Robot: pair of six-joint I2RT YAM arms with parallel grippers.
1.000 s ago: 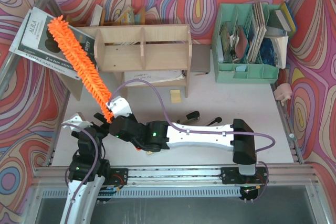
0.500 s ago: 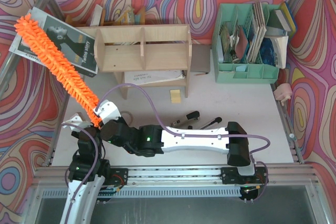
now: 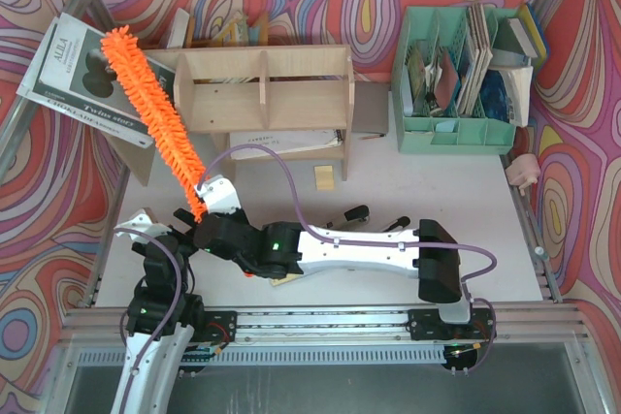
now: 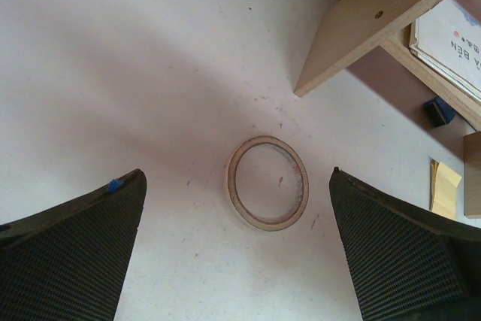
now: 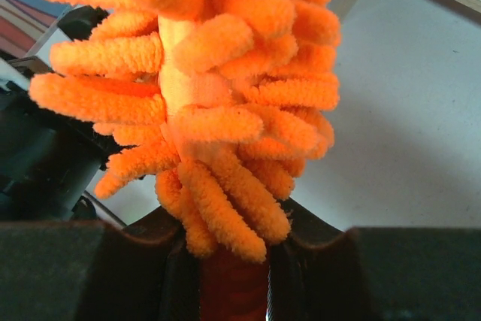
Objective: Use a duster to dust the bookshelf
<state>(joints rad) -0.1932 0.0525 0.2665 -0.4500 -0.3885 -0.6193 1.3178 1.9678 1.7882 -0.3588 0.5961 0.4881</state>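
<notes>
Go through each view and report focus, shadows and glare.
Top external: even light, sharp throughout, no glare; faint shadow beside the bookshelf. Left wrist: tape ring crisp, broad soft shadows on the table. Right wrist: duster fills the frame, near strands sharp, background softer.

On the magazine [image 3: 70, 82] leaning at the back left, "AILA" can be read near its top edge and "Twine story" lower down; its other print is too small. On the white sheet [image 4: 455, 35] lying in the bookshelf [image 4: 376, 20], the letters "BÊN" are seen.
</notes>
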